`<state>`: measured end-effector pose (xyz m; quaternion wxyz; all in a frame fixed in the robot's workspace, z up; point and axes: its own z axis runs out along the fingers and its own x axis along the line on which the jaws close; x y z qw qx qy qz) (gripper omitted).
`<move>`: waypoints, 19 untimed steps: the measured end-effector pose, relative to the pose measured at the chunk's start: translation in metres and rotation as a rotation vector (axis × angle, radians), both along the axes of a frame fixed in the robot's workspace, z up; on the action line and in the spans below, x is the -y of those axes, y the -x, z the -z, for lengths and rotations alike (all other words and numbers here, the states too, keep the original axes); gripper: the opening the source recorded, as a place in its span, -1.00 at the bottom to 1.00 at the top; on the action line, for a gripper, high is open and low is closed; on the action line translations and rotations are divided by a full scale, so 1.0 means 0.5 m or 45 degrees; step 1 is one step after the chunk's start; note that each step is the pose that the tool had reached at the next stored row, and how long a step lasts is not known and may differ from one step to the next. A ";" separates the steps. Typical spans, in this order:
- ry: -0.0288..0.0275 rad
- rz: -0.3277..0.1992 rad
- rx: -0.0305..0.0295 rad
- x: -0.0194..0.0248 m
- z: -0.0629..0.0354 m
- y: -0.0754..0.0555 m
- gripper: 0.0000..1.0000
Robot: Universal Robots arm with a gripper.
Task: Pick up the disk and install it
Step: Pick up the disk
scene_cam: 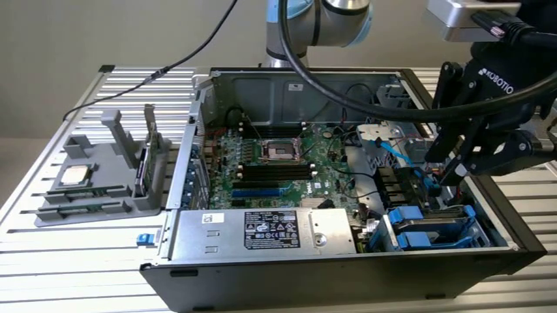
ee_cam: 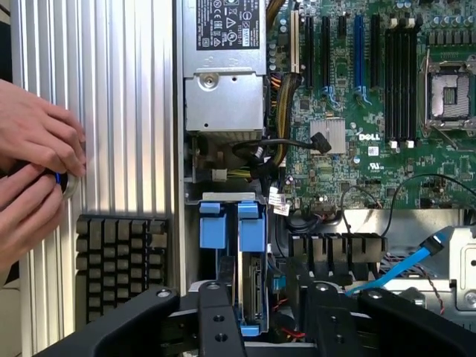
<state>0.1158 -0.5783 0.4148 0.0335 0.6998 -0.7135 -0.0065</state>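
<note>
Closely over the computer case [scene_cam: 348,280], the gripper [ee_cam: 269,306] is above the disk [ee_cam: 250,286], fingers spread and not pinching it.
The disk is standing on edge in its blue carrier frame [ee_cam: 223,223], nearer one finger than the other, so an uneven squeeze could be tilting or jamming it. Just beyond, the blue cable [ee_cam: 405,269] and loose wires [ee_cam: 297,219] are lying within snagging reach; farther off, a person's hands [ee_cam: 33,160] are working beside the computer case.

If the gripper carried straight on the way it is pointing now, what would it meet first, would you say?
Most likely the disk, standing on edge in its blue carrier inside the computer case, in line with the gripper; the gap to it is unclear.
</note>
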 end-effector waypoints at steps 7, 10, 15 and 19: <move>0.0003 0.000 -0.0038 -0.0001 0.006 -0.010 -0.73; 0.0010 0.000 -0.0089 0.0000 0.009 -0.015 -0.79; 0.0043 0.000 -0.0149 -0.0001 0.018 -0.025 -0.79; 0.0067 0.000 -0.0172 -0.0001 0.029 -0.032 -0.79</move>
